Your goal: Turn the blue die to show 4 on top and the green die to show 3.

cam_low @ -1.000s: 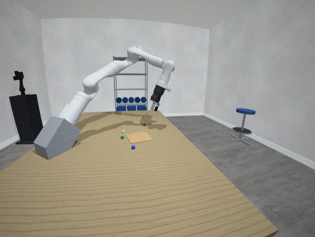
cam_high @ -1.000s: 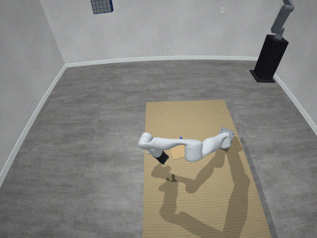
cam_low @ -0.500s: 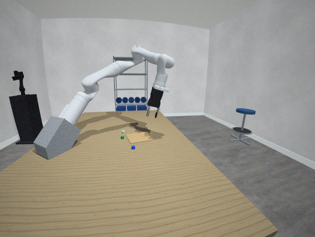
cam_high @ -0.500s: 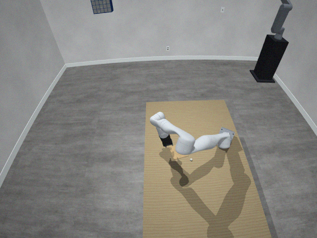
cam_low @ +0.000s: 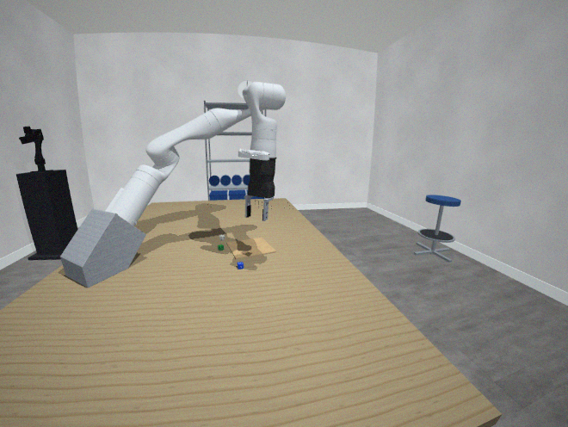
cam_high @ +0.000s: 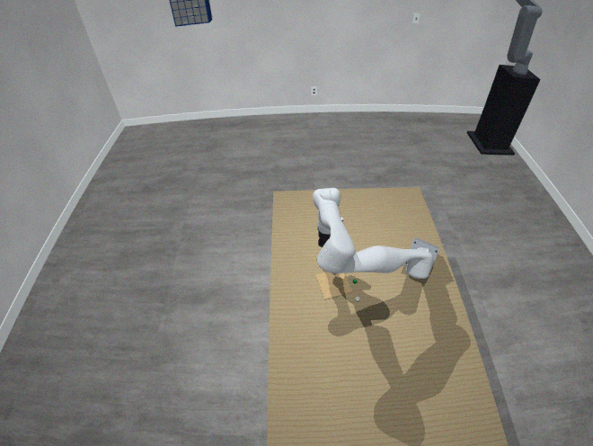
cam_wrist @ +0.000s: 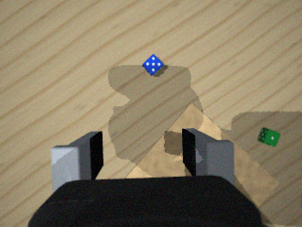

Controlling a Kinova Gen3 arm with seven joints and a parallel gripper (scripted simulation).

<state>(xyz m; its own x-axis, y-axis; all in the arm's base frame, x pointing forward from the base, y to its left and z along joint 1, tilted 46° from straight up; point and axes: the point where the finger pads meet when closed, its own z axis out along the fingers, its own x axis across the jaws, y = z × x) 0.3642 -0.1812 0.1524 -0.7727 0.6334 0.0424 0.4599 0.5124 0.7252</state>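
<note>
Wood bench (cam_low: 321,358), mat (cam_wrist: 160,156) under jaws, which hang wide apart, empty. Blue die (cam_wrist: 153,64) ahead of jaws off mat, green die (cam_wrist: 268,136) right.

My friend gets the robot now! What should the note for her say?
Claw: open and empty, hanging above the mat.
Blue die: on the bare table, off the mat, five up.
Green die: also off the mat; its top face is too small to read.
White die: on the table beyond the green one, untouched.
Done: nothing yet.
Left: turn blue to 4 and green to 3, set both fully on the mat, let go.
</note>
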